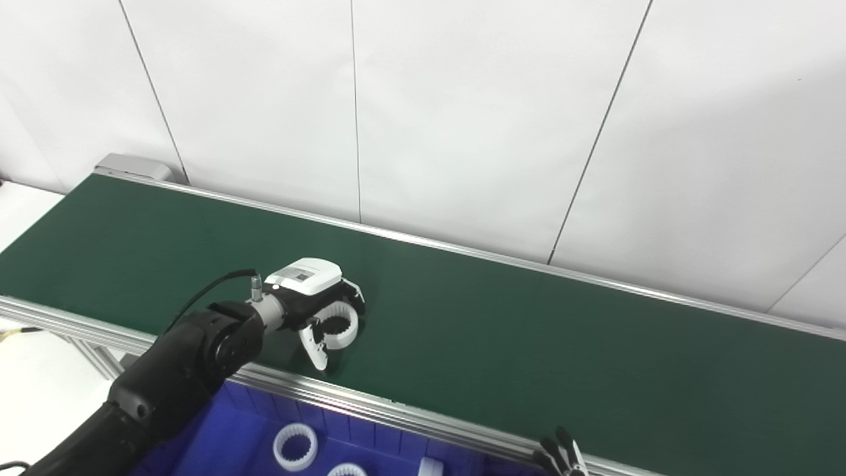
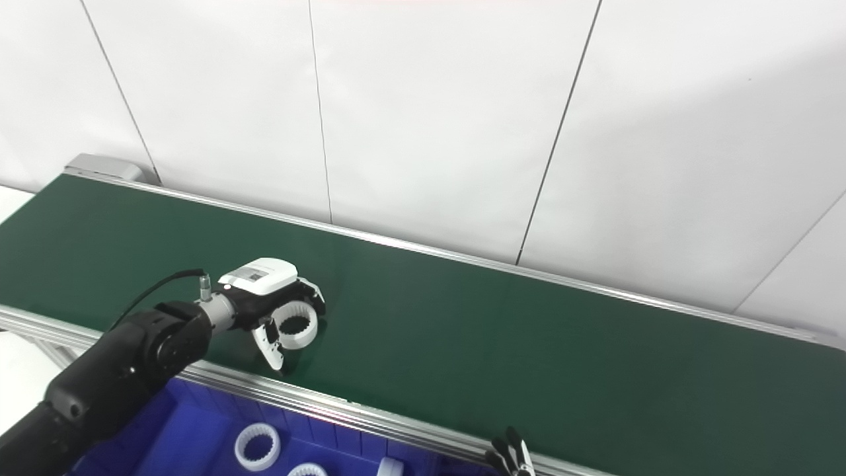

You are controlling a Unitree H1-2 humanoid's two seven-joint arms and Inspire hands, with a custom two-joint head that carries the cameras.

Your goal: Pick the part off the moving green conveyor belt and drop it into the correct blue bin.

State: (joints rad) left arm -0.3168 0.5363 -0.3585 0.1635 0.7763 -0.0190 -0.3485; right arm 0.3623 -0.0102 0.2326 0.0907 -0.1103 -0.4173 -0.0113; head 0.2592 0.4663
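A white toothed ring point(image 1: 338, 325) lies on the green conveyor belt point(image 1: 529, 344), close to its near rail. My left hand point(image 1: 317, 301) reaches over the belt from the lower left, its white back plate facing up. Its dark fingers curl round the ring's far side and the thumb stands open beside the near left side, so the hand is round the ring but not yet shut on it. Whether the ring is off the belt I cannot tell. Only the dark fingertips of my right hand point(image 1: 560, 455) show, at the bottom edge by the rail.
A blue bin point(image 1: 218, 436) stands below the belt's near rail point(image 1: 396, 406), holding white toothed rings point(image 1: 295, 446) like the one on the belt. White wall panels rise behind the belt. The belt's end cap point(image 1: 132, 165) is at the far left.
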